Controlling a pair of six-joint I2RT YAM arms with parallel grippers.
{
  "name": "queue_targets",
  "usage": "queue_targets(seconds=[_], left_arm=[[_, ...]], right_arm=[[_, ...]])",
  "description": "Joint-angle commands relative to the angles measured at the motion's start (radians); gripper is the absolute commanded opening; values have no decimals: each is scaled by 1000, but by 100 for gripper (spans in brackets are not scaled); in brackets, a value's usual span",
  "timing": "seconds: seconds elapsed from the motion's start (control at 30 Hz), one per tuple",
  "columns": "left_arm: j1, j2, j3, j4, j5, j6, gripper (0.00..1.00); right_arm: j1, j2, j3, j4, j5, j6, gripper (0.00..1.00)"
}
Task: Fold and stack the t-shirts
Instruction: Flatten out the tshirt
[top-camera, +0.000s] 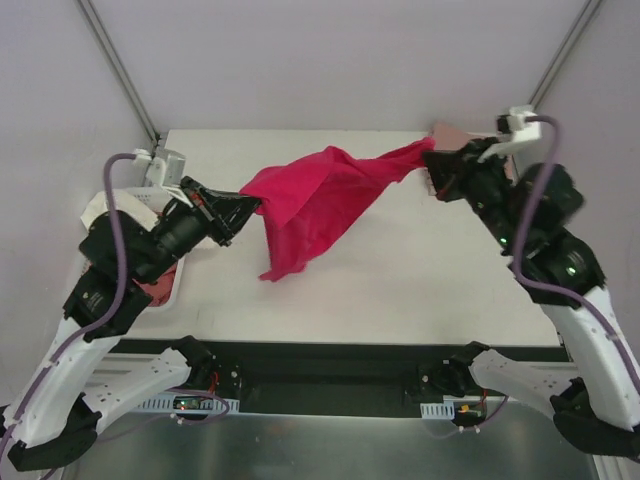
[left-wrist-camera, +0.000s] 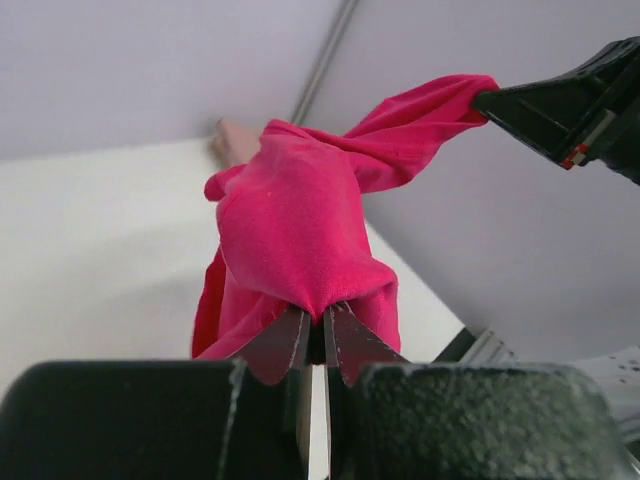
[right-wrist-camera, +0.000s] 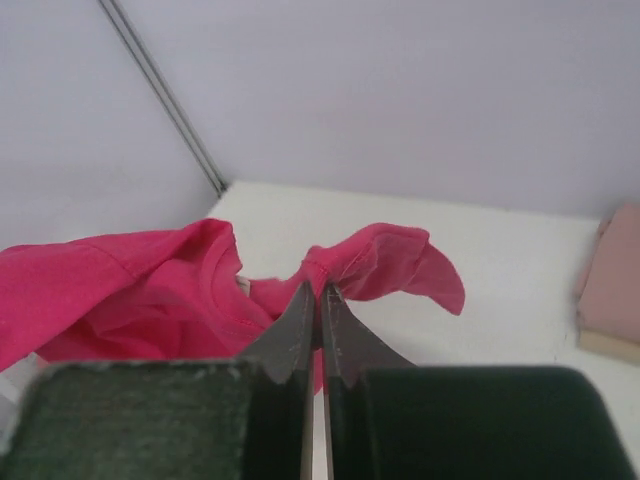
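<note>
A crimson-red t-shirt (top-camera: 320, 205) hangs stretched between both grippers above the white table (top-camera: 400, 280), its lower part drooping toward the table. My left gripper (top-camera: 250, 205) is shut on its left end; in the left wrist view the red t-shirt (left-wrist-camera: 300, 230) bunches over the closed gripper (left-wrist-camera: 318, 315). My right gripper (top-camera: 432, 160) is shut on the other end; the right wrist view shows the gripper (right-wrist-camera: 319, 295) pinching a hem of the t-shirt (right-wrist-camera: 150, 290). A folded dusty pink t-shirt (top-camera: 450, 135) lies at the back right, also in the right wrist view (right-wrist-camera: 612, 285).
A white lattice basket (top-camera: 130, 215) stands at the table's left edge, under my left arm, with a salmon-pink garment (top-camera: 158, 288) in it. Grey walls close the back and sides.
</note>
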Motion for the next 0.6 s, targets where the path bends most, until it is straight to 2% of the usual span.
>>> queue_targets(seconds=[0.0, 0.13, 0.3, 0.47, 0.53, 0.57], left_arm=[[10, -35, 129, 67, 252, 83, 1], [10, -46, 174, 69, 311, 83, 2], [10, -60, 203, 69, 298, 89, 3], [10, -46, 209, 70, 317, 70, 2], [10, -35, 219, 69, 343, 58, 2], [11, -23, 237, 72, 402, 35, 2]], right_arm=[[2, -114, 87, -90, -43, -102, 1], [2, -201, 139, -128, -52, -122, 1], [-1, -224, 196, -171, -32, -146, 1], [1, -227, 185, -174, -23, -152, 1], [-1, -232, 186, -174, -37, -152, 1], [1, -235, 192, -176, -43, -151, 1]])
